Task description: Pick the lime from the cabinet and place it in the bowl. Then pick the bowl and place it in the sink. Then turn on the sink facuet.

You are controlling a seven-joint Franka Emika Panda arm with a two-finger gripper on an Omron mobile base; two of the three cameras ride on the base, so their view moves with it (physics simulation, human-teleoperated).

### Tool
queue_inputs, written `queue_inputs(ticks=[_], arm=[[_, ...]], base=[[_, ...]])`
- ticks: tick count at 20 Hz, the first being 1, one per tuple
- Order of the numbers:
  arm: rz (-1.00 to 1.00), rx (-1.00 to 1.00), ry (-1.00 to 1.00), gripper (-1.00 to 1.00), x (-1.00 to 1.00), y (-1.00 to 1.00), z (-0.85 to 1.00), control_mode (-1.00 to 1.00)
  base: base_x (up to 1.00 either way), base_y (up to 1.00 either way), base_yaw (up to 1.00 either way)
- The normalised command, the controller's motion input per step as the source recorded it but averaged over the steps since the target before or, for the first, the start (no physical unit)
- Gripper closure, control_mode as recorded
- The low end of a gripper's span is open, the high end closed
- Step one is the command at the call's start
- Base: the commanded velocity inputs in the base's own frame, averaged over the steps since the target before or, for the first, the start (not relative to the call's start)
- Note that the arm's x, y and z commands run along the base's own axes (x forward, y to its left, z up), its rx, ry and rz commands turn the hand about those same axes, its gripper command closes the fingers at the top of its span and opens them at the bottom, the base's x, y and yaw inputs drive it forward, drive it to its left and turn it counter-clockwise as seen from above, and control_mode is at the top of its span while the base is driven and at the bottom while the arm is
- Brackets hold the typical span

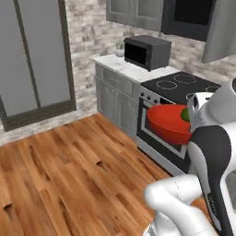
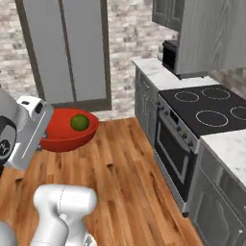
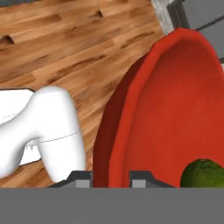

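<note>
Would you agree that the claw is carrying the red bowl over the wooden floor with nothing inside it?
Not quite: the bowl isn't empty. The right base view shows the lime lying in it. The claw does grip the bowl's rim above the floor.

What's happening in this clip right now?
The white robot arm holds the wide glossy red bowl off the ground, above the wooden floor, its gripper shut on the bowl's rim. The small dark green lime already sits inside the bowl. A black stove and a black microwave stand along the counter nearby. Placing the bowl in the sink and turning on the faucet are yet to come.
</note>
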Motion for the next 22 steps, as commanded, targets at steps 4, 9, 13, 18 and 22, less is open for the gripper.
queue_inputs(ticks=[4,9,13,18,22], arm=[[0.00,0.00,0.00,1.00,0.00,0.00,0.00,1.00],[0.00,0.00,0.00,1.00,0.00,0.00,0.00,1.00],[0.00,0.00,0.00,1.00,0.00,0.00,0.00,1.00],[0.00,0.00,0.00,1.00,0.00,0.00,0.00,1.00],[0.00,0.00,0.00,1.00,0.00,0.00,0.00,1.00]], base=[[-0.02,0.06,0.89],[0.00,0.01,0.87],[0.00,0.00,0.84],[0.10,0.00,0.82],[0.46,-0.07,0.78]])
